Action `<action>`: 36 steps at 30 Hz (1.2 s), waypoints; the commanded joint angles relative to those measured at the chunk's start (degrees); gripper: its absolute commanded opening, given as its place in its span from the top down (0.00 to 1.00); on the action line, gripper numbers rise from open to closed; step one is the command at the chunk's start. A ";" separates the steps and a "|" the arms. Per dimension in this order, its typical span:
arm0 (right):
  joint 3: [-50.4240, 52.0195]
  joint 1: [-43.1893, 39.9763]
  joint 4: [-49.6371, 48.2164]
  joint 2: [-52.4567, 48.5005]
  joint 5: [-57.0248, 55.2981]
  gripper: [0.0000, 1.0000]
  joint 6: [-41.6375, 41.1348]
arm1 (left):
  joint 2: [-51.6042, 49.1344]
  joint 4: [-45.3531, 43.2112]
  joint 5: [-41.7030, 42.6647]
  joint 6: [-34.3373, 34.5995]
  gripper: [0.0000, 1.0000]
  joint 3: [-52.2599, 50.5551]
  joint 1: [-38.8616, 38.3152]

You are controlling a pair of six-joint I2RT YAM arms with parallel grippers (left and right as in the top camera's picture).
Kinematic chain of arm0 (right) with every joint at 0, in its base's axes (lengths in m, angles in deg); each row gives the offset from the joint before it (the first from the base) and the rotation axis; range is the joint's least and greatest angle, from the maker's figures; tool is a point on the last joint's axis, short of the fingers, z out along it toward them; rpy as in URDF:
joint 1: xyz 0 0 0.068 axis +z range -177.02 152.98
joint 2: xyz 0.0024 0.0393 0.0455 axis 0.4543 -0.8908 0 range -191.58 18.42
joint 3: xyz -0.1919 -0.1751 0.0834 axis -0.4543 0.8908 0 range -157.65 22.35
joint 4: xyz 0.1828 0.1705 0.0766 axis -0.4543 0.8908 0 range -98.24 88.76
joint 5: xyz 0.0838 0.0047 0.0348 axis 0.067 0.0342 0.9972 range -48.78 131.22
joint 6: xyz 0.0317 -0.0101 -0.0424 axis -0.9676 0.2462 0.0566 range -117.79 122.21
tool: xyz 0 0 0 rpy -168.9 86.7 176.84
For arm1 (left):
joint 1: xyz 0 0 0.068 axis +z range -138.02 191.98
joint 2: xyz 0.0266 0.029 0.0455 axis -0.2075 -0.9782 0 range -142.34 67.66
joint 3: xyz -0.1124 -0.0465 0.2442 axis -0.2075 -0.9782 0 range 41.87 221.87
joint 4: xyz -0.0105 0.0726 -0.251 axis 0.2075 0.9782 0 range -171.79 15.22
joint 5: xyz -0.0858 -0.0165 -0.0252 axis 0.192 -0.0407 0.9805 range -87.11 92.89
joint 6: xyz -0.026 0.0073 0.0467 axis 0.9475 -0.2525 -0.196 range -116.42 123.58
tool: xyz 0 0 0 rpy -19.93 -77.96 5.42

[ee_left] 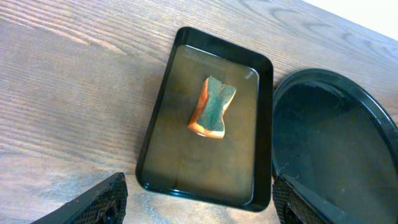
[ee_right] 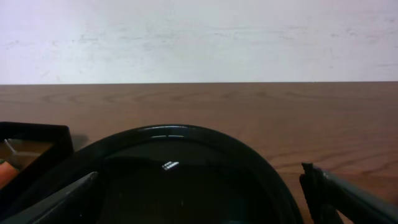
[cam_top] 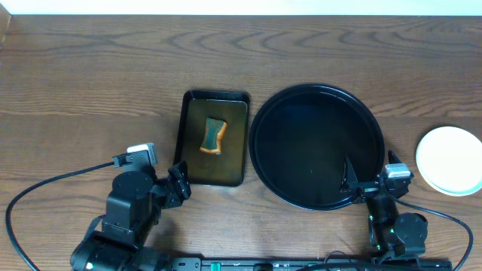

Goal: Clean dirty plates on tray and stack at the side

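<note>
The round black tray (cam_top: 316,147) lies right of centre with nothing on it; it also shows in the left wrist view (ee_left: 336,143) and the right wrist view (ee_right: 180,174). A pale stack of plates (cam_top: 450,159) sits on the table at the far right, apart from the tray. My left gripper (cam_top: 175,185) is open and empty, raised near the front edge, its fingers (ee_left: 199,205) framing the near end of the rectangular tray. My right gripper (cam_top: 360,183) is open and empty at the round tray's front right rim (ee_right: 199,199).
A small rectangular dark tray (cam_top: 215,139) of brownish water holds an orange-and-green sponge (cam_top: 213,136), left of the round tray; the sponge also shows in the left wrist view (ee_left: 212,107). Cables run along the front edge behind both arms. A white wall stands beyond the table's far edge.
</note>
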 commanded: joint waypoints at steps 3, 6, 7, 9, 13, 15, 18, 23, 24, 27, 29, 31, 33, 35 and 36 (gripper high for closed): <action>0.07 0.28 0.24 0.39 -0.15 0.01 -0.13 | 0.35 1.79 -0.52 -3.17 0.25 -0.72 0.94; 0.07 0.28 0.24 0.39 -0.15 0.01 -0.15 | 2.16 0.74 -0.52 -3.39 0.25 -3.37 3.56; 0.07 0.28 0.24 0.39 -0.15 0.01 -0.13 | 3.13 -0.50 -0.17 -4.09 0.24 -4.83 4.55; 0.07 0.28 0.24 0.39 -0.15 0.01 -0.15 | 5.70 -4.07 0.90 -5.40 0.24 -8.52 6.60; 0.07 0.28 0.24 0.35 -0.15 0.01 -0.15 | 11.96 -11.45 4.50 -8.09 0.25 -16.24 10.95; 0.07 0.28 0.24 0.35 -0.15 0.01 -0.13 | 15.32 -15.67 5.62 -8.11 0.25 -20.28 13.00; 0.07 0.28 0.24 0.35 -0.15 0.01 -0.15 | 20.39 -22.97 5.97 -8.13 0.24 -25.92 15.08; 0.07 0.28 0.24 0.35 -0.15 0.01 -0.15 | 26.77 -32.89 5.92 -10.69 0.24 -32.39 16.33; 0.07 0.28 0.24 0.35 -0.15 0.01 -0.15 | 27.78 -34.71 5.92 -11.08 0.24 -33.51 16.59; 0.07 0.28 0.24 0.35 -0.15 0.01 -0.13 | 29.59 -40.48 5.92 -12.79 0.25 -36.00 17.31; 0.07 0.28 0.24 0.33 -0.15 0.01 -0.13 | 30.05 -44.41 5.92 -15.30 0.24 -36.98 17.59; 0.07 0.28 0.24 0.31 -0.15 0.01 -0.15 | 30.34 -48.57 6.27 -19.04 0.24 -37.68 17.59; 0.07 0.28 0.24 0.31 -0.15 0.01 -0.15 | 30.34 -51.19 7.82 -24.24 0.24 -38.16 17.59; 0.07 0.28 0.24 0.31 -0.15 0.01 -0.13 | 30.34 -51.54 7.96 -26.56 0.24 -38.86 17.59; 0.07 0.28 0.24 0.31 -0.15 0.01 -0.13 | 30.34 -51.56 7.80 -26.80 0.24 -39.60 17.59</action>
